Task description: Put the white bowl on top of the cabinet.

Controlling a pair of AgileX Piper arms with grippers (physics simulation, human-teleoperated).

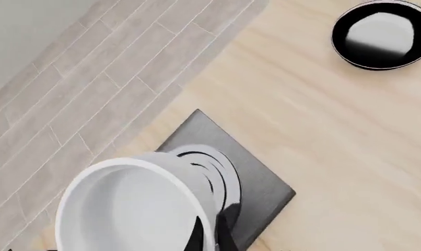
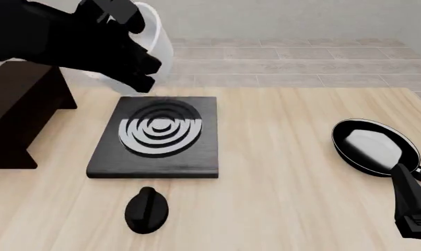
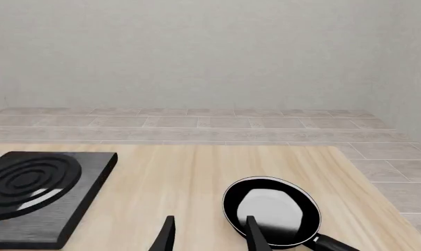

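Observation:
My left gripper (image 2: 142, 70) is shut on the rim of the white bowl (image 2: 156, 36), which hangs tilted in the air over the far edge of the stove (image 2: 158, 133). In the left wrist view two dark fingers pinch the white bowl (image 1: 130, 209) at its wall. The dark cabinet (image 2: 19, 112) stands at the left, just beside and below the bowl, its top partly hidden by my left arm. Near the right front corner my right gripper (image 2: 412, 209) is open (image 3: 210, 238) with nothing between its fingers.
A black frying pan (image 2: 374, 145) lies at the right, just beyond my right gripper, and shows in both wrist views (image 3: 270, 209) (image 1: 383, 34). A small black knob-like object (image 2: 146, 209) lies in front of the stove. Beyond the table's far edge is tiled floor.

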